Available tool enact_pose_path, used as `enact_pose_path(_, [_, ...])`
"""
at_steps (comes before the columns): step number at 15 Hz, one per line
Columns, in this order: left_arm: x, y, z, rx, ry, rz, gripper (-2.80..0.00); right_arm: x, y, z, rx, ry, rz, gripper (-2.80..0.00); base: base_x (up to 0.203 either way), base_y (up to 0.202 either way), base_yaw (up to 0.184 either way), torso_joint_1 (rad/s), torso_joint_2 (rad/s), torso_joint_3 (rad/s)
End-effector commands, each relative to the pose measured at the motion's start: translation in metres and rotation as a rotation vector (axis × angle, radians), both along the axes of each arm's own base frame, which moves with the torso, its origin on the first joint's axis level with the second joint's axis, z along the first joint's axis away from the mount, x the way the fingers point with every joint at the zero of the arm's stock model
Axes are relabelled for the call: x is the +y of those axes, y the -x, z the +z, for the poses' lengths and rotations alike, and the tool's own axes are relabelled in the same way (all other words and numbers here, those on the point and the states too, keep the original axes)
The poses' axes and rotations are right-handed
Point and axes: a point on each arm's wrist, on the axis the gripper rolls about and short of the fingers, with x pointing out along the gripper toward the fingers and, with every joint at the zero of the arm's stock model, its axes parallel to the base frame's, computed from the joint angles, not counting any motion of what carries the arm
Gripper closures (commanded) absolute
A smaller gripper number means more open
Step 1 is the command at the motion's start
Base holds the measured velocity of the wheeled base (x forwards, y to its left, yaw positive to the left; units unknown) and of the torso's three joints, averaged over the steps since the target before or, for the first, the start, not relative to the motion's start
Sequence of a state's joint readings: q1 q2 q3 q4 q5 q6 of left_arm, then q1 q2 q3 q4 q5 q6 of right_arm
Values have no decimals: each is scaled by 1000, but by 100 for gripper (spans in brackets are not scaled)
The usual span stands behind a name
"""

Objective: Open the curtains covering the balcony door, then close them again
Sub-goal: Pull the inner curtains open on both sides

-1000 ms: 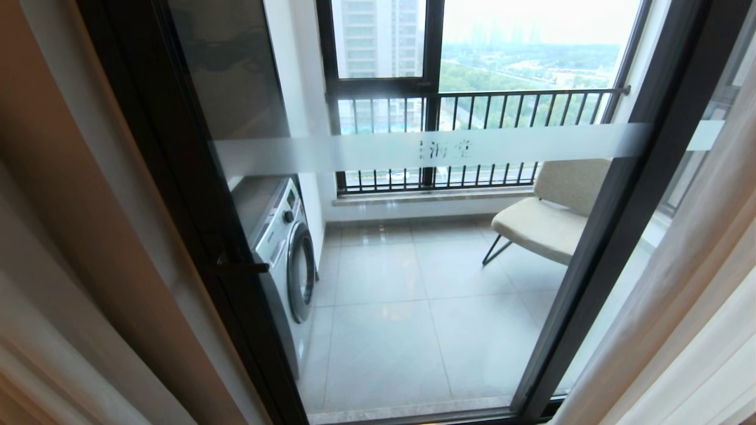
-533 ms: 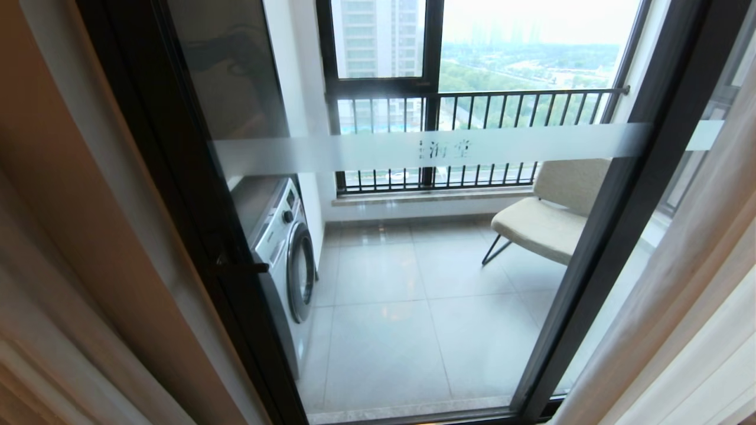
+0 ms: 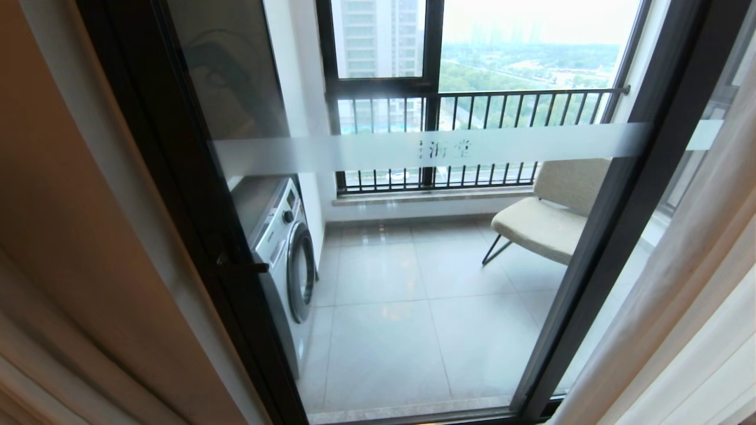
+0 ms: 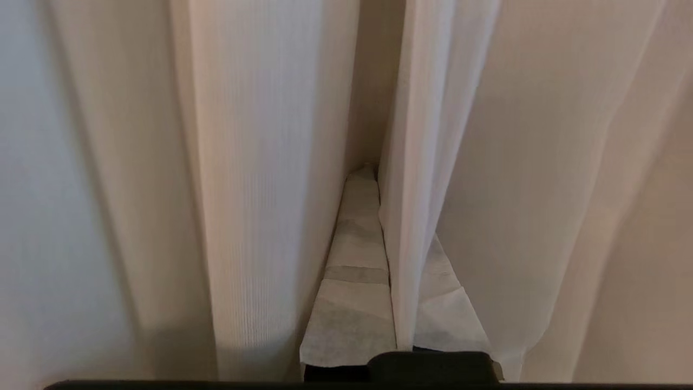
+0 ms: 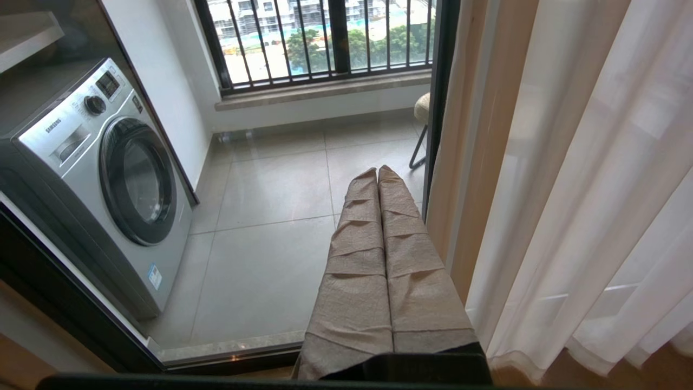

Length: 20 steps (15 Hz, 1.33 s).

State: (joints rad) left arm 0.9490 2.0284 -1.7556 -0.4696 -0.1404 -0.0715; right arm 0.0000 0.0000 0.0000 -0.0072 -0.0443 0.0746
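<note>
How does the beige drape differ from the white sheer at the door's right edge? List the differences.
The beige drape is opaque; the white sheer lets light and shapes show through. The drape hangs as a narrow strip right beside the balcony door's black frame; the sheer spreads wider, farther from it. Both hang in long folds, drawn off the glass.

We saw our right end effector [image 5: 378, 176] pressed together before the balcony door [image 5: 260, 271], curtains [image 5: 568, 179] just right, washing machine [image 5: 103, 173] left.
</note>
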Motion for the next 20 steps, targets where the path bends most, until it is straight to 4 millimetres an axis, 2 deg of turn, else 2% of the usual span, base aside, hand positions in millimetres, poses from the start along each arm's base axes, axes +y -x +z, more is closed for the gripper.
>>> enact_pose_path(1, [26, 6, -22, 29, 43, 44, 0, 0, 0, 0, 0, -1, 0, 0, 0, 0, 0, 0, 0, 0])
enact_pose_path(4, [25, 13, -17, 26, 34, 54, 0, 0, 0, 0, 0, -1, 0, 0, 0, 0, 0, 0, 0, 0])
enact_pose_path(6, [13, 17, -5, 18, 12, 32, 0, 0, 0, 0, 1, -1, 0, 0, 0, 0, 0, 0, 0, 0])
enact_pose_path(13, [-64, 21, 40, -16, -61, -129, 0, 0, 0, 0, 0, -1, 0, 0, 0, 0, 0, 0, 0, 0])
enact_pose_path(16, [-97, 14, 45, -19, -64, -222, 0, 0, 0, 0, 0, -1, 0, 0, 0, 0, 0, 0, 0, 0])
enact_pose_path(20, [-133, 12, 46, -14, -59, -325, 0, 0, 0, 0, 0, -1, 0, 0, 0, 0, 0, 0, 0, 0])
